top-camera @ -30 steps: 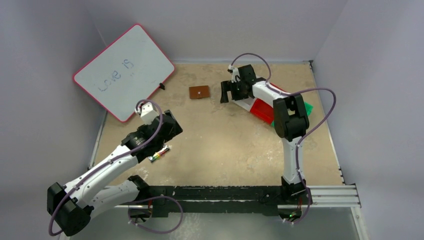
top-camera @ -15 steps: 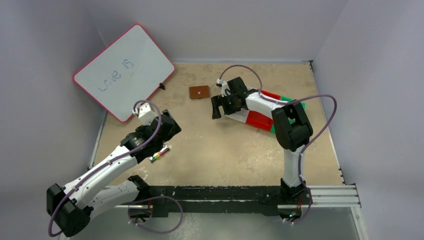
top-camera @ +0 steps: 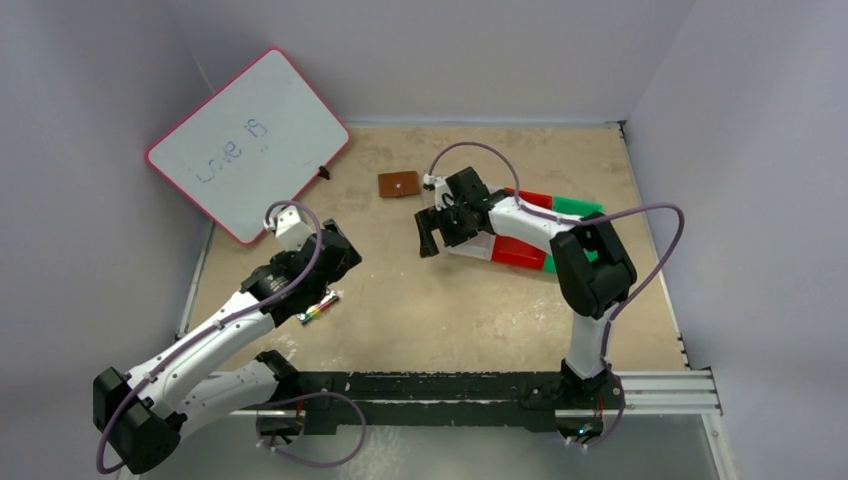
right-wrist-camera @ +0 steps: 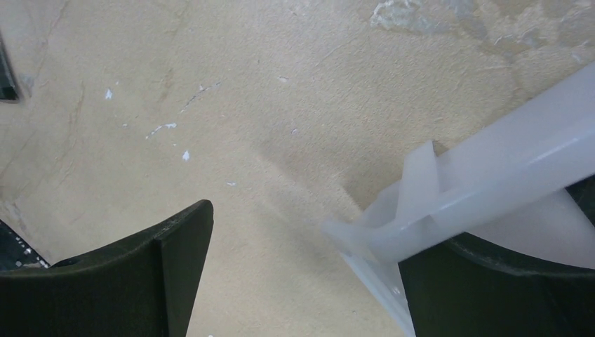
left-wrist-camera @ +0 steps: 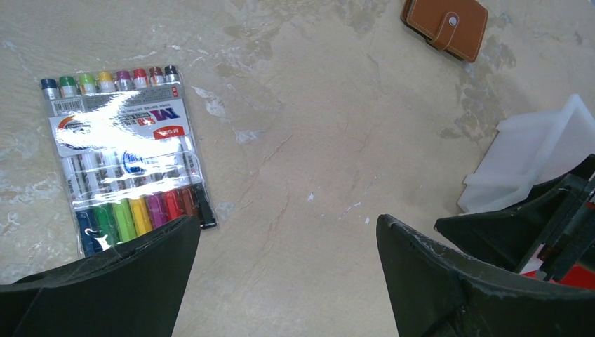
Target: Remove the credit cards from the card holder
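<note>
Pale grey walls (top-camera: 450, 50) close in three sides; a mottled tan table (top-camera: 440, 310) fills the centre; a red-rimmed whiteboard (top-camera: 245, 140) sits tilted at upper left; a metal rail (top-camera: 660, 385) runs along the bottom.

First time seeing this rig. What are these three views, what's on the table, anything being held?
Two robot arms are bolted to the near edge of a table. The wide picture looks down from above and behind them. The other two come from a camera on each wrist, so the dark shapes at the bottom are that arm's own pair: left fingers, right fingers. Both pairs stand wide apart and hold nothing. On the table lie a closed brown card holder, a pack of coloured markers, and white, red and green bins by the right arm. A whiteboard is at the back left. No cards show. One white bin crosses in front of a right finger; contact is unclear.
</note>
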Motion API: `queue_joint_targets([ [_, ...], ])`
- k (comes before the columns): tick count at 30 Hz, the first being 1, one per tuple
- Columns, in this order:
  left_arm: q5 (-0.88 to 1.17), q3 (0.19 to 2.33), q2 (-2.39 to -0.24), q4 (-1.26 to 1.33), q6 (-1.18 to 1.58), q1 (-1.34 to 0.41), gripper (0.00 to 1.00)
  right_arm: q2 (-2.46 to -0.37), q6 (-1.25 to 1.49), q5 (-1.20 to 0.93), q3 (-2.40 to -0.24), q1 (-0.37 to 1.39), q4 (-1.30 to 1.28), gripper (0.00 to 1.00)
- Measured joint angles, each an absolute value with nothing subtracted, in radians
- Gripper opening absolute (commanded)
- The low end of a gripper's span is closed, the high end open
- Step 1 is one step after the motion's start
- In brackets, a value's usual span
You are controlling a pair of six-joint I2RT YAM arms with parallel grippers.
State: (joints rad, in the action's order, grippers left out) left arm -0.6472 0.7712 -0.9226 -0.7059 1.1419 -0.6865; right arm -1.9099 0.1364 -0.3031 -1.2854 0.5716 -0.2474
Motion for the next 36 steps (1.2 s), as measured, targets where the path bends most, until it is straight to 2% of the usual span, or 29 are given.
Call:
queue_joint_targets([
  [6, -0.648, 0.771, -0.923, -0.706, 1.142, -0.686, 0.97, -1.853, 0.139, -0.242, -1.301, 0.574, -0.280, 0.99],
  [14, -0.673, 0.771, -0.910, -0.727, 1.146, -0.686, 0.97, -1.771, 0.172, -0.056, -1.407, 0.575, -0.340, 0.99],
  [20, -0.720, 0.775, -0.866, -0.754, 1.171, -0.686, 0.97, -1.789, 0.181, 0.010, -1.524, 0.575, -0.339, 0.94],
  [28, -0.768, 0.789, -0.805, -0.825, 1.192, -0.686, 0.97, -2.086, 0.177, 0.031, -1.878, 0.575, -0.283, 0.91],
  [33, -0.772, 0.789, -0.751, -0.856, 1.193, -0.686, 0.97, -2.351, 0.146, 0.036, -2.150, 0.575, -0.295, 0.91],
  [36, -0.771, 0.789, -0.729, -0.863, 1.193, -0.686, 0.97, -2.481, 0.118, 0.035, -2.273, 0.575, -0.301, 0.94],
])
